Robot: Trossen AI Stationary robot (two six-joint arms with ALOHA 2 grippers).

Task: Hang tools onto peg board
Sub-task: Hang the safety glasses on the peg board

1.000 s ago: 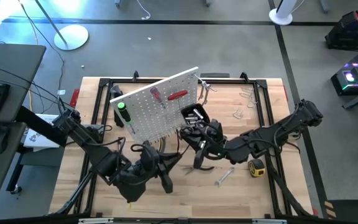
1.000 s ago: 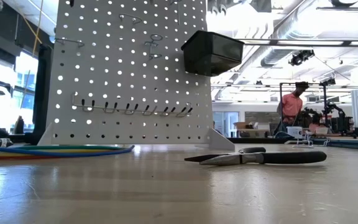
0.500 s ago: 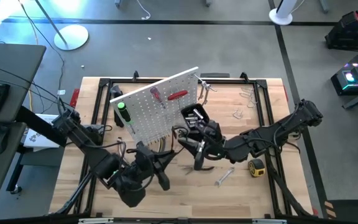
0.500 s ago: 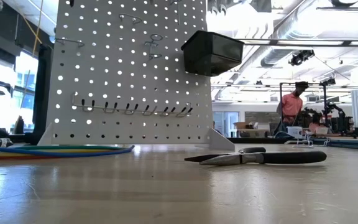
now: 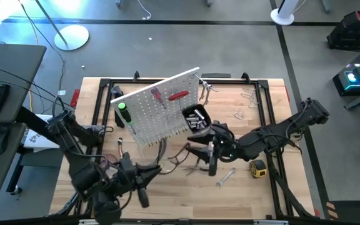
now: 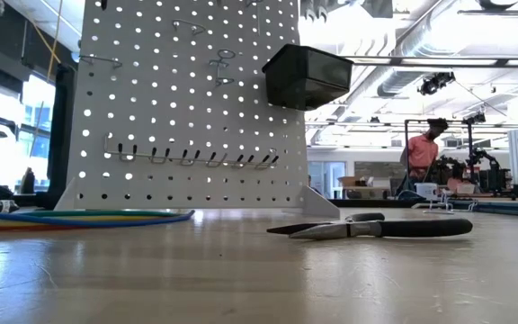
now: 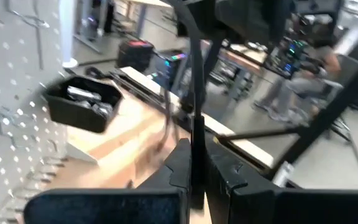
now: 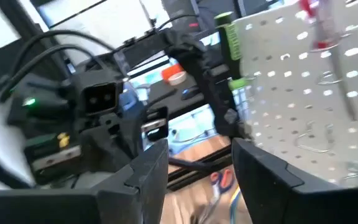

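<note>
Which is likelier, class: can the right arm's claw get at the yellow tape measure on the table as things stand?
Probably yes. The tape measure lies in the open beside the right arm, nothing on it; the right claw hangs nearby, apparently empty.

Wooden table point(image 5: 255, 190), pliers point(image 6: 376, 228), tape measure point(image 5: 257, 167), wrench point(image 5: 225, 177), cables point(image 6: 79, 217), peg board point(image 5: 158, 106)

Overhead, table-level, two wrist cameras

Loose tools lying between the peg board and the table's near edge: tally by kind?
Black-handled pliers: 1
Silver wrench: 1
Yellow tape measure: 1
Total: 3
</note>
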